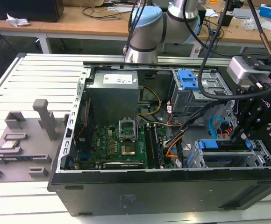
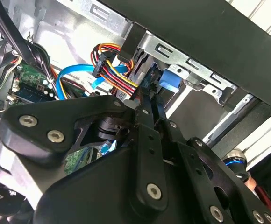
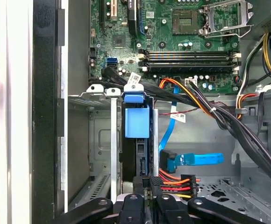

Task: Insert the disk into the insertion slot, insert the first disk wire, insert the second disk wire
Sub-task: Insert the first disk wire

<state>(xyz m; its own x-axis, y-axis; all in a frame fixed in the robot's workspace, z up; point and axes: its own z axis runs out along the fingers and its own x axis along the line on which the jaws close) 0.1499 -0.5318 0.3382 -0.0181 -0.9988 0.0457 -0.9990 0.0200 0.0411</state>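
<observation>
Exterior view overlooks the case (image 1: 173, 196); wrist views peer inside.

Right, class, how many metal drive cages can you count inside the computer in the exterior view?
2. A taller cage with a blue latch stands farther from the camera; a low cage lies nearer, toward the exterior view's right. More may be hidden.

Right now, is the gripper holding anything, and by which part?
The gripper seems to pinch the multicoloured wire by its black plug, next to the disk.
</observation>
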